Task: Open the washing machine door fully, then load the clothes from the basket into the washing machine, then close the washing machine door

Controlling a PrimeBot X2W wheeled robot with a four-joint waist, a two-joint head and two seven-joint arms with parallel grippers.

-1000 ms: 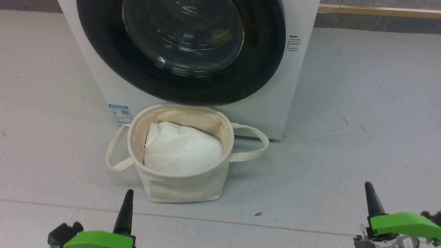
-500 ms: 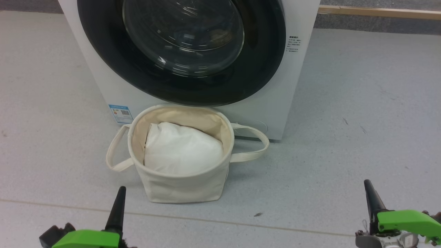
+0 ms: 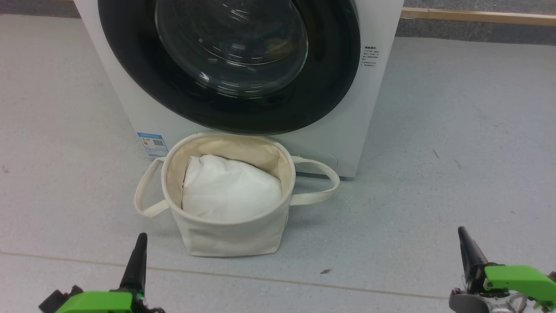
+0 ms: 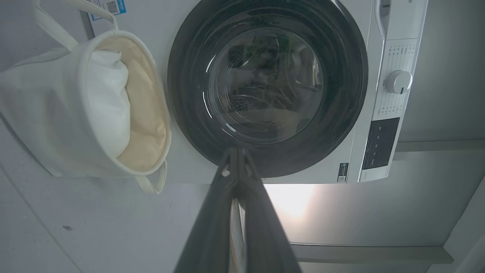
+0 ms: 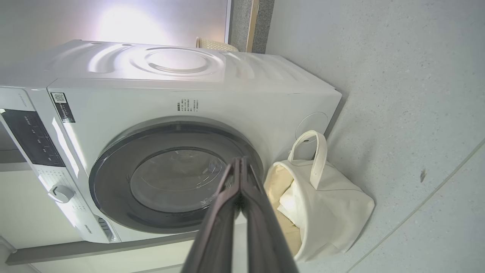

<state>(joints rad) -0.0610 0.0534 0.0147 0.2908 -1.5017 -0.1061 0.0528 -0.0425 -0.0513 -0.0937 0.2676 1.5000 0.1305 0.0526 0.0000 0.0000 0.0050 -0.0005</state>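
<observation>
The washer (image 3: 382, 108) stood on the grey floor (image 3: 456, 152) with its door (image 3: 130, 78) shut, the black rim lying flat against the white front. Behind the glass some dim shapes sat in the drum, with a brownish patch among them (too dark and full of reflections to tell what they were). The basket (image 3: 230, 234) stood upright on the floor just in front of the washer, below the door and touching or nearly touching the front panel. Its two loop handles hung out to either side. Inside it lay a plain white bundle of clothes, leaning toward the left wall, with bare cream lining showing above it. A small blue-and-white sticker (image 3: 152, 143) sat low on the washer, just left of the basket's rim. The left gripper (image 3: 140, 238) hung low at the near left, its jaws pressed together on nothing, well apart from the basket. The right gripper (image 3: 461, 231) hung at the near right, likewise closed and empty, over bare floor. In the left wrist view a white knob (image 4: 398, 81) and a dark panel (image 4: 380, 142) showed beside the door.
</observation>
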